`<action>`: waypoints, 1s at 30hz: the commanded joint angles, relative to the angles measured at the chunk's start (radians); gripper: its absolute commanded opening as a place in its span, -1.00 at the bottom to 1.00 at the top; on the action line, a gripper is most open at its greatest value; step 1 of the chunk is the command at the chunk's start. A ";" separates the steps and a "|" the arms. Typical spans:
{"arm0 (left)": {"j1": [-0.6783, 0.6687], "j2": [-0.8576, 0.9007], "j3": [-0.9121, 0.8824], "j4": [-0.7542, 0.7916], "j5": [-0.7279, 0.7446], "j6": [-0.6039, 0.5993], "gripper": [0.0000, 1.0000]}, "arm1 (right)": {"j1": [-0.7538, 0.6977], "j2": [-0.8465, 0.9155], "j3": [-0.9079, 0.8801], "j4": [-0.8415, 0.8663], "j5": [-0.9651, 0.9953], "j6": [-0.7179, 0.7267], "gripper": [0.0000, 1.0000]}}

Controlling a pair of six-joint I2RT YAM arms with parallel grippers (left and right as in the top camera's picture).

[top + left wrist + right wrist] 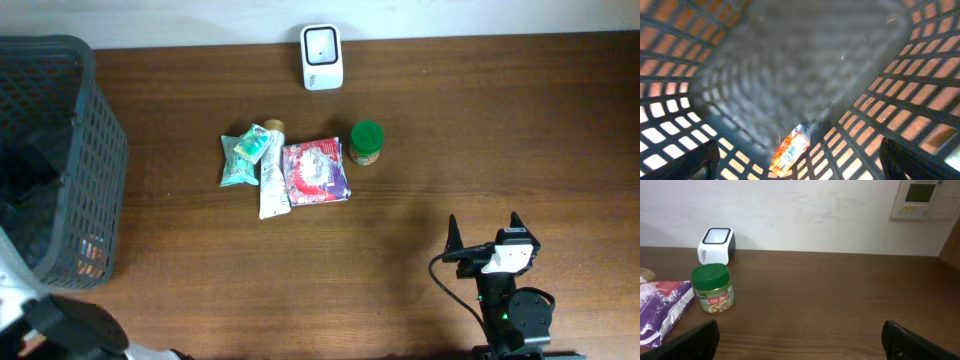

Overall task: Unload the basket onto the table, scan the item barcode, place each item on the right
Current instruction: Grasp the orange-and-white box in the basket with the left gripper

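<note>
Both spread wide and empty, the left pincer [799, 156] hangs inside the basket [95, 150] while the right pincer [484, 236] should take the green-lidded jar [366, 142], standing on the desk [470, 120] near the scanner [321, 56], by its sides, leaving the barcode uncovered.

The counter [450, 130] is dark brown with fine wood grain. The basket [100, 170] is dark grey, its walls an even square lattice; in the left wrist view, reddish brown shows through the openings. The scanner [322, 56] has a white housing and a pale grey window with a dark rim. The jar [366, 142] has a green lid and a label in green, red and yellow. The foil packet [316, 172] is purple with red and white print. The tube [272, 180] is white with a gold-brown cap. The sachet [243, 158] is pale green and white. The packet [790, 150] inside the basket is orange with white print. The right hand [484, 222] has black fingers [452, 235] and a white block behind them. The wall [815, 210] is off-white.
</note>
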 commanded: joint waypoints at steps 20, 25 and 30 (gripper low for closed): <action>0.044 0.248 -0.157 -0.204 0.037 0.016 0.86 | -0.005 -0.006 -0.009 -0.003 0.011 0.005 0.97; 0.045 0.248 -0.233 -0.130 0.038 0.016 0.25 | -0.005 -0.006 -0.009 -0.003 0.011 0.005 0.97; 0.045 0.251 -0.246 -0.099 0.038 0.016 -0.38 | -0.005 -0.006 -0.009 -0.003 0.011 0.005 0.97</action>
